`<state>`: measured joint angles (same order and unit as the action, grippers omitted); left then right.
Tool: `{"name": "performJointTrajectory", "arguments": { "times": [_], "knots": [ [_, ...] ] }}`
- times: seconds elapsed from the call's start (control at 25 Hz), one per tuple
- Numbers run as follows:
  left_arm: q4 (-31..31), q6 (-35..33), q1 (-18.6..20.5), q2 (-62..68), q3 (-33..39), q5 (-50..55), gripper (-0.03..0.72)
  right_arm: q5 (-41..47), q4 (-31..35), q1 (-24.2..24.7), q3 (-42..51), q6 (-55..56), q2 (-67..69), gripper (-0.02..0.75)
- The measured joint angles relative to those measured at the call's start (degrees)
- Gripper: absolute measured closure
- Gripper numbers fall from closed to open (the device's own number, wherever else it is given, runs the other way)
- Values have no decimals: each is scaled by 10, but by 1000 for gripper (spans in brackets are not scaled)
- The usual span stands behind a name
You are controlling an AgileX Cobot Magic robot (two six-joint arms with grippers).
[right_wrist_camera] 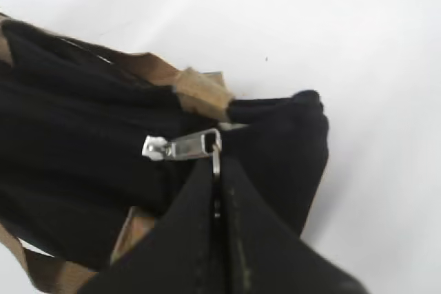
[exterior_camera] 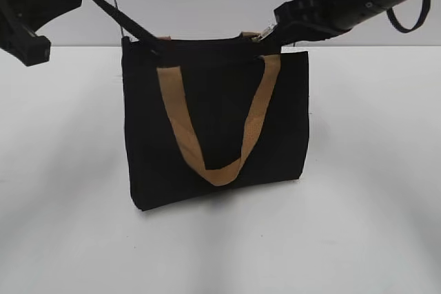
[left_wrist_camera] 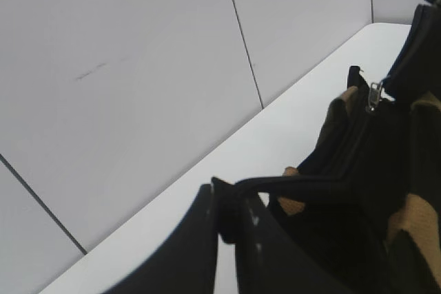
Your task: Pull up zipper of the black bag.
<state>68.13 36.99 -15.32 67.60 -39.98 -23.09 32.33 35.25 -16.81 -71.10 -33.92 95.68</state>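
- The black bag [exterior_camera: 215, 129] stands upright on the white tabletop [exterior_camera: 358, 225], roughly in the middle of the exterior view, its front panel facing the camera.
- One tan strap handle [exterior_camera: 219, 163] hangs down the front of the bag in a U shape; a second tan strap [right_wrist_camera: 200, 91] shows at the far side of the top edge in my right wrist view.
- My left gripper [left_wrist_camera: 227, 222] sits up and to the left of the bag, its jaws pressed together on a thin black strip [exterior_camera: 117, 15] that runs taut from the bag's top left corner up to it.
- In my left wrist view that strip leads from between the jaws across to the bag's near end.
- My right gripper [right_wrist_camera: 215, 197] is at the bag's top right corner, its jaws closed on the small ring of the zipper [right_wrist_camera: 182, 146].
- The silver pull slants up from the top edge to my right gripper's jaws, close to the right end of the bag, and shows as a small glint there in the exterior view.
- In my left wrist view the same silver pull sits at the far end of the zip line, just beside my right gripper's dark body.
- A grey panelled wall [left_wrist_camera: 138, 67] stands behind the tabletop.
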Motion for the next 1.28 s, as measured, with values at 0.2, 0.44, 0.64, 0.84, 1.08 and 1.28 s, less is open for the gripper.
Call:
{"name": "performJointTrajectory", "arguments": {
  "times": [0.2, 0.44, 0.64, 0.84, 1.08, 1.28],
  "knots": [
    [0, 0, 0, 2, 0, 0, 657, 22, -2, 13, 0, 2, -7, 738],
    [-1, 0, 1, 7, 0, -9, 657, 22, 17, 14, 0, 2, -7, 720],
    [-1, 0, 1, 18, 0, -15, 657, 34, 57, 12, 0, 2, -9, 559],
    [-2, 0, 1, 43, 0, -35, 641, 33, 72, -12, 0, 2, -10, 389],
    [-72, 0, 1, 58, 0, -32, 281, 33, 67, -15, 0, 0, -15, 337],
    [-149, 0, 1, 58, -1, 39, 26, 32, 64, -14, 0, -5, -29, 335]
  ]
}}
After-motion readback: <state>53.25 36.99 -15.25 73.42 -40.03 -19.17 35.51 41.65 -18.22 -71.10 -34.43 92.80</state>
